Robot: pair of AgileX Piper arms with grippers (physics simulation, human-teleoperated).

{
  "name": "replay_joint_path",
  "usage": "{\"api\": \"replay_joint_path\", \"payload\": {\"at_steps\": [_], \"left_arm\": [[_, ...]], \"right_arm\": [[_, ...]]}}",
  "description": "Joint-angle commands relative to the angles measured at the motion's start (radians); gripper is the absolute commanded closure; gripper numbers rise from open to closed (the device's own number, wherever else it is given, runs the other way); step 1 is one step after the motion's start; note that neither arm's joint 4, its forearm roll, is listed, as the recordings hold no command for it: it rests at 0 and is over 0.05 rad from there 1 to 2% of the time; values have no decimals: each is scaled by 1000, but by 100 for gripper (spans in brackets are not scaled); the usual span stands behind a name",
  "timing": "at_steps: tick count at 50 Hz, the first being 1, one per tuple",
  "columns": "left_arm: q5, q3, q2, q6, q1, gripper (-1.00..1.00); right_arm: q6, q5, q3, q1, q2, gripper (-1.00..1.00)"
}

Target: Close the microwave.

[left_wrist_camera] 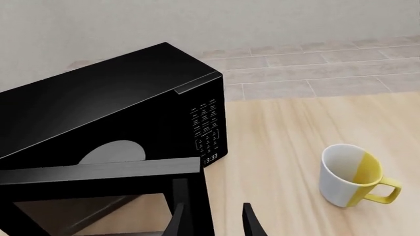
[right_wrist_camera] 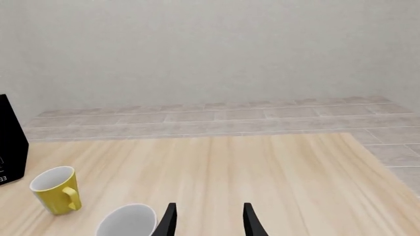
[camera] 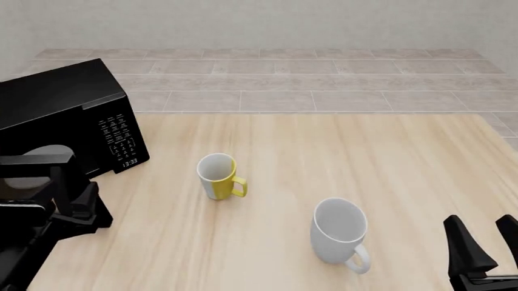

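The black microwave (camera: 57, 103) stands at the table's far left, its keypad panel (camera: 121, 142) facing right and forward. Its door (left_wrist_camera: 98, 172) hangs open toward me, and the pale turntable plate (left_wrist_camera: 113, 152) shows inside. In the left wrist view the body (left_wrist_camera: 98, 98) fills the left half of the frame. My left gripper (camera: 77, 194) is open at the door's free edge, its fingers (left_wrist_camera: 253, 223) straddling or just beside that edge (left_wrist_camera: 194, 206); I cannot tell if they touch. My right gripper (camera: 488, 245) is open and empty at the near right, and it also shows in the right wrist view (right_wrist_camera: 208, 221).
A yellow-and-white mug (camera: 218, 176) stands right of the microwave, seen too in the left wrist view (left_wrist_camera: 351, 174) and right wrist view (right_wrist_camera: 56, 189). A pale grey mug (camera: 340, 230) stands nearer, just left of the right gripper. A tiled floor lies beyond the table's far edge.
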Motion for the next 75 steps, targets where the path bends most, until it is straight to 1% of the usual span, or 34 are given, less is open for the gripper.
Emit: {"api": "replay_joint_path", "payload": {"at_steps": [1, 2, 6, 8, 9, 10, 12, 13, 16, 20, 24, 27, 30, 32, 33, 36, 37, 43, 48, 54, 59, 68, 75], "left_arm": [[-50, -54, 141, 80, 16, -100], [-38, -50, 106, 96, 35, -100], [22, -95, 113, 64, -1, -100], [32, -102, 104, 68, 3, -100], [63, -128, 94, 69, 9, -100], [64, -128, 93, 69, 9, -100], [98, -160, 113, 57, -6, -100], [114, -174, 117, 48, -30, -100], [132, -191, 91, 80, -21, -100], [163, -225, 104, 68, -20, -100], [168, -229, 97, 66, -12, -100], [177, -246, 120, 56, -18, -100], [177, -253, 122, 64, -19, -100], [184, -270, 140, 61, -22, -100], [199, -288, 153, 44, -40, -100], [214, -319, 168, 52, -34, -100], [207, -319, 163, 70, -22, -100], [208, -357, 223, 61, -36, -100], [211, -380, 254, 64, -43, -100], [225, -414, 282, 59, -36, -100], [236, -463, 351, 41, -26, -100], [232, -504, 387, 62, -11, -100], [231, -546, 443, 62, 2, -100]], "right_arm": [[14, -5, 0, 3, -1, -100], [11, -5, 0, 5, -1, -100], [5, -9, 0, 10, 0, -100], [4, -11, 0, 9, -1, -100], [-4, -17, 0, 4, -1, -100], [-4, -17, 0, 4, -1, -100], [-11, -26, 0, 4, -4, -100], [-9, -31, 0, 5, -4, -100], [-9, -35, 0, 6, -4, -100], [-8, -34, 0, 8, -4, -100], [-12, -31, -1, 3, -4, -100], [-8, -34, 0, 2, -4, -100], [-10, -38, 0, 6, -4, -100], [-15, -37, 0, 4, -4, -100], [-17, -38, 0, 5, -4, -100], [-17, -44, 0, 6, -4, -100], [-19, -46, -1, 6, -4, -100], [-21, -46, -10, 12, -4, -100], [-43, -40, -25, 15, -4, -100], [-47, -28, -48, 22, -4, -100], [-56, -24, -58, 35, -4, -100], [-57, -28, -54, 37, -4, -100], [-53, -37, -48, 35, -4, -100]]}}
